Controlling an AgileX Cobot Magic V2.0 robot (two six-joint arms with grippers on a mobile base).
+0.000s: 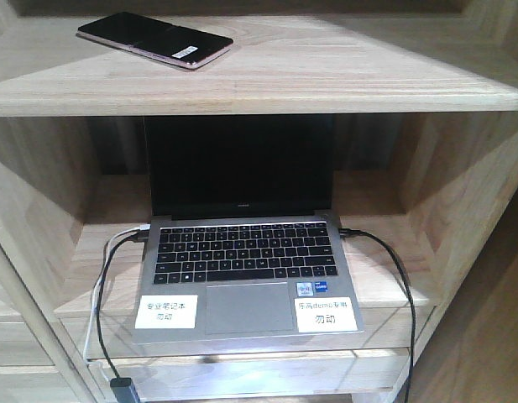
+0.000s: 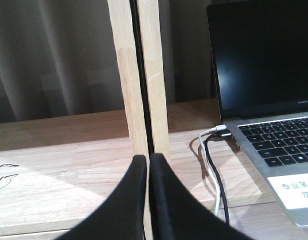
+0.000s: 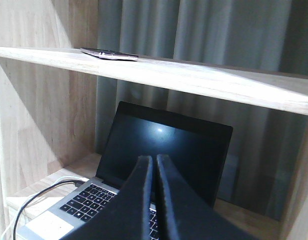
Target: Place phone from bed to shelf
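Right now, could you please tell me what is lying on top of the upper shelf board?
The phone lies flat on the upper board, near its left end, screen dark. Nothing else shows on the board, though its far back and right end are out of view. The laptop sits below.

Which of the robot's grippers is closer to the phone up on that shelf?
Probably right. The right gripper, shut, sits below the phone, before the laptop. The left gripper, shut, faces an upright post; no phone in its view.

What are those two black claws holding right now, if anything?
Nothing. The left gripper and the right gripper are both closed with nothing between their fingers. The phone lies by itself on the upper board of the shelf.
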